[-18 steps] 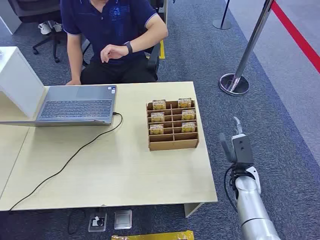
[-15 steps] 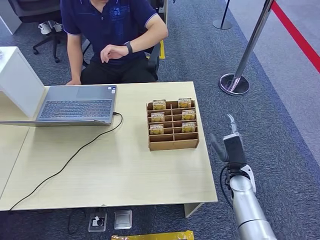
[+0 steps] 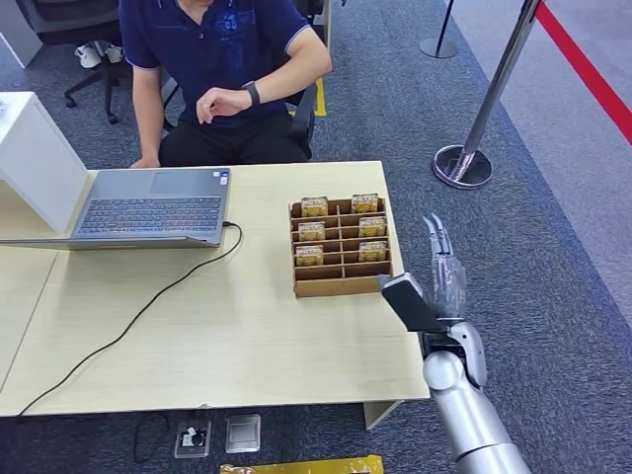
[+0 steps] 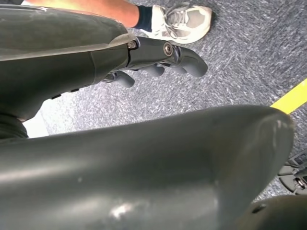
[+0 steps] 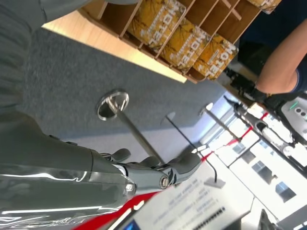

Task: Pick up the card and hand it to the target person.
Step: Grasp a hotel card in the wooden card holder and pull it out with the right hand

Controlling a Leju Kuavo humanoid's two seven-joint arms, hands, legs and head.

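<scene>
Approach phase: nothing picked up yet.
Head view: silver right hand (image 3: 439, 286), fingers spread and empty, has swung in from beside the table to just off the brown cardboard slotted rack (image 3: 341, 249) holding yellow printed cards (image 3: 371, 252); next it must reach over a slot and pinch one. Left wrist view: left hand (image 4: 159, 60) loosely extended, empty, over carpet. Right wrist view: cards (image 5: 186, 45) close ahead.
</scene>
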